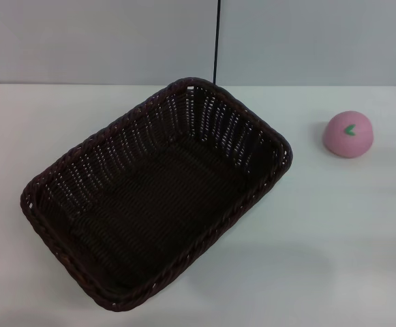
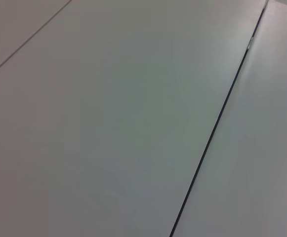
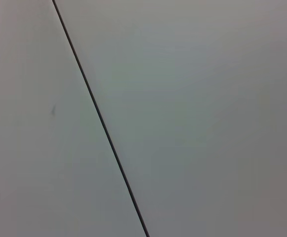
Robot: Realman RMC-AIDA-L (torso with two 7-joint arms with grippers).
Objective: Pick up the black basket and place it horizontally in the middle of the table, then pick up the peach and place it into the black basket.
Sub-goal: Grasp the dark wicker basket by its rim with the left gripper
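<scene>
The black basket (image 1: 158, 195) lies on the white table (image 1: 334, 238), left of centre, turned at a slant with one corner towards the back wall. It is empty. The peach (image 1: 348, 133) sits on the table to the basket's right, apart from it, its green leaf mark facing up. Neither gripper shows in the head view. Both wrist views show only plain grey panels with a thin dark seam.
A grey wall (image 1: 102, 41) with a dark vertical seam (image 1: 216, 41) stands behind the table's far edge. Bare tabletop lies in front of and to the right of the basket.
</scene>
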